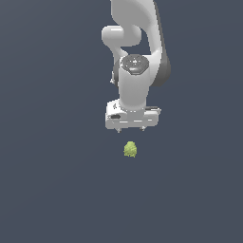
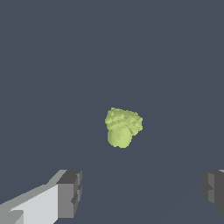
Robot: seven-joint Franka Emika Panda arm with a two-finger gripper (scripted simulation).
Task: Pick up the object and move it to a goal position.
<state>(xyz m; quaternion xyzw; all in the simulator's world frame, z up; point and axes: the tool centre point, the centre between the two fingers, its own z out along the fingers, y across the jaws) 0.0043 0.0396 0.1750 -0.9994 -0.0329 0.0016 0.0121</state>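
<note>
The object (image 1: 130, 149) is a small yellow-green bumpy lump lying on the flat dark grey floor (image 1: 52, 180). In the wrist view the object (image 2: 122, 127) has a knobbly cap over a smoother rounded base. My white gripper (image 1: 131, 130) hangs just above it, pointing down, a short gap away and not touching. The jaws stand wide apart, much wider than the lump. Both grey fingertips (image 2: 70, 192) show in the wrist view, with nothing between them around my gripper (image 2: 142, 192). The goal position is not marked in either view.
The white arm (image 1: 137, 57) comes down from the exterior view's top edge. The plain dark grey floor (image 2: 65, 65) spreads around the lump on all sides.
</note>
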